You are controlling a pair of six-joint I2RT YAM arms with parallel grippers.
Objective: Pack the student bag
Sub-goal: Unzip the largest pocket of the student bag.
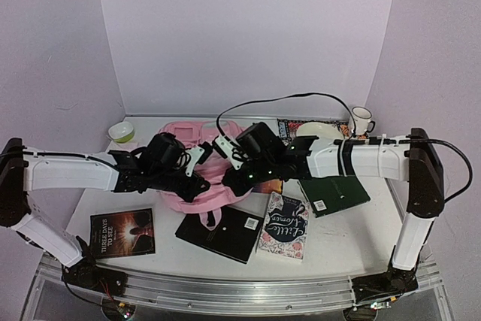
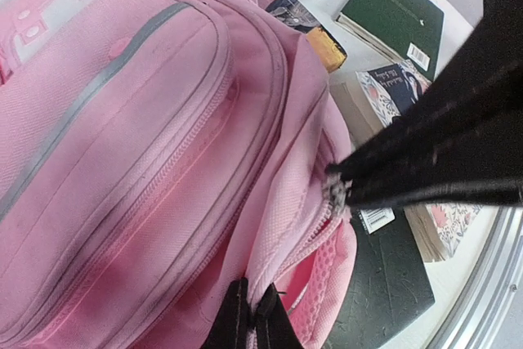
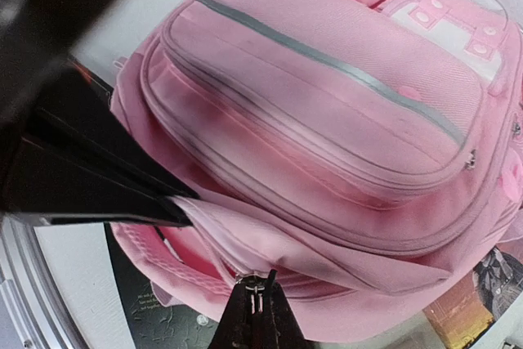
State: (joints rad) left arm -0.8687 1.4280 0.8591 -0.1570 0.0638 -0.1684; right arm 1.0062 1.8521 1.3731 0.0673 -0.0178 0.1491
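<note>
The student bag (image 1: 201,157), a big soft pink backpack, lies in the middle of the table under both arms. In the left wrist view my left gripper (image 2: 253,320) is shut on the pink fabric lip of the student bag (image 2: 147,120) beside its zipper. In the right wrist view my right gripper (image 3: 258,296) is shut on the metal zipper pull (image 3: 252,281) of the student bag (image 3: 327,96). The main zipper is partly undone between the two grips, showing pink mesh lining (image 2: 327,271). From above, my left gripper (image 1: 201,183) and right gripper (image 1: 233,180) meet at the bag's near edge.
Near the front lie a dark "Three Days to See" book (image 1: 122,232), a black book (image 1: 219,234) and a "Little Women" book (image 1: 285,225). A green book (image 1: 334,192) sits to the right. At the back are a patterned book (image 1: 289,125), a mug (image 1: 361,119) and a green bowl (image 1: 121,132).
</note>
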